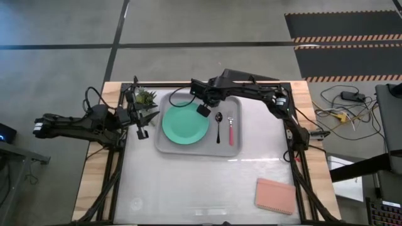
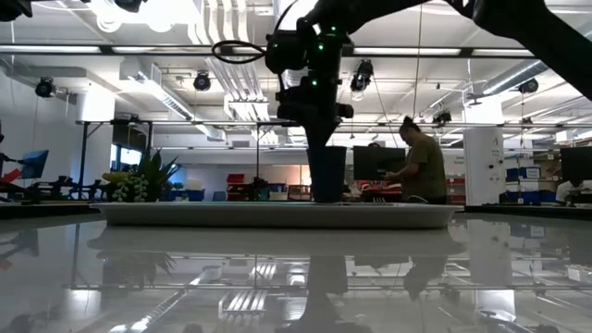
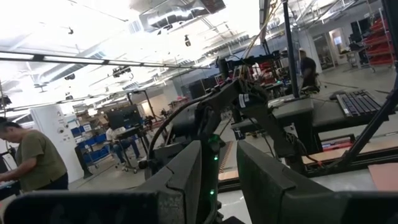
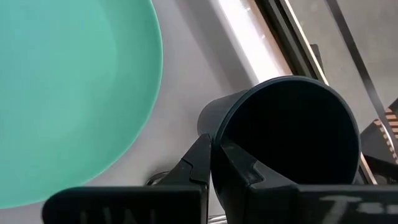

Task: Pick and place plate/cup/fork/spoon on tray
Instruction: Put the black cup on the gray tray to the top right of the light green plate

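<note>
The light-grey tray [image 1: 164, 145] lies at the table's far middle. On it lie the mint-green plate [image 1: 185, 123], the black spoon [image 1: 218, 125] and the pink-handled fork [image 1: 230, 130]. My right gripper [image 4: 214, 167] is shut on the dark cup [image 4: 292, 137], over the tray between plate and spoon [image 1: 203, 110]. In the low view the cup [image 2: 326, 174] is upright and its base is level with the tray's rim [image 2: 185, 213]. My left gripper [image 1: 141, 122] is open and empty, left of the tray. My right gripper pinches the cup's wall at its rim [image 4: 216, 140], one finger [image 4: 242, 171] inside the cup and one finger [image 4: 196, 167] outside. The fingers come from above, pointing down. The cup is upright; the tray's rim hides its base, so whether it stands on the tray cannot be told.
A small green plant [image 1: 146, 97] stands at the far left corner beside the tray, close to my left gripper. A pink rectangular pad [image 1: 275, 195] lies near the table's near right corner. A person [image 2: 421, 166] stands in the room behind the table.
</note>
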Controlling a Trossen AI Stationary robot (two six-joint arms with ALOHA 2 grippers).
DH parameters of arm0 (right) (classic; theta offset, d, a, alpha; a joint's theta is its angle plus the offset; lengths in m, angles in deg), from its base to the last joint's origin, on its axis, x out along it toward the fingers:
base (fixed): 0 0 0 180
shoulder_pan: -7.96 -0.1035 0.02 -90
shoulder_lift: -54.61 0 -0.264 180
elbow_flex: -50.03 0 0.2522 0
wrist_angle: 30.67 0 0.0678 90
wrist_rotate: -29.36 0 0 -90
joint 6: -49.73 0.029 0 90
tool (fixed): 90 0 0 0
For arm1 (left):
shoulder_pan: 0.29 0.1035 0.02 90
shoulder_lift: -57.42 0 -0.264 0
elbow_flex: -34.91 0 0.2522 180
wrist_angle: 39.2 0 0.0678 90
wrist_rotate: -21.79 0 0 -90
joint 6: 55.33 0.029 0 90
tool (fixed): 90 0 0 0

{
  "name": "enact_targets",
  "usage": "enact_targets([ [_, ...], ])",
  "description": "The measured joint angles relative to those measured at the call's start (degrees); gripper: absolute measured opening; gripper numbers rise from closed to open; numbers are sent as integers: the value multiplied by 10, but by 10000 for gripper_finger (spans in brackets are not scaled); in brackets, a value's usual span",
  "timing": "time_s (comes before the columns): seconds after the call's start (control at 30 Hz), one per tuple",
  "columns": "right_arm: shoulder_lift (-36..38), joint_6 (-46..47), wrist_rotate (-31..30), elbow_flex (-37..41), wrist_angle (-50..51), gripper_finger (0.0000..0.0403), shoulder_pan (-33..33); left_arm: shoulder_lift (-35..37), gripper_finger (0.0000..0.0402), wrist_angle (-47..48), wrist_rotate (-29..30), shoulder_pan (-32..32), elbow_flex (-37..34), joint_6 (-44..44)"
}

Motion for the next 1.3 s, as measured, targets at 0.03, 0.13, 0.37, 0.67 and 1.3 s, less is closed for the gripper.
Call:
enact_targets([
  [0.03,-1,0,0,1,0,8,0,0,85,0,0,0,0,0],
  [0.13,-3,2,2,7,0,8,0,0,85,1,0,0,0,0],
  [0.37,-3,9,3,10,-19,8,0,0,85,1,0,0,0,-1],
  [0.67,-3,18,4,20,-31,9,0,0,85,1,0,0,0,-1],
  [1.3,-3,29,4,24,-42,85,0,0,85,1,0,0,0,-1],
])
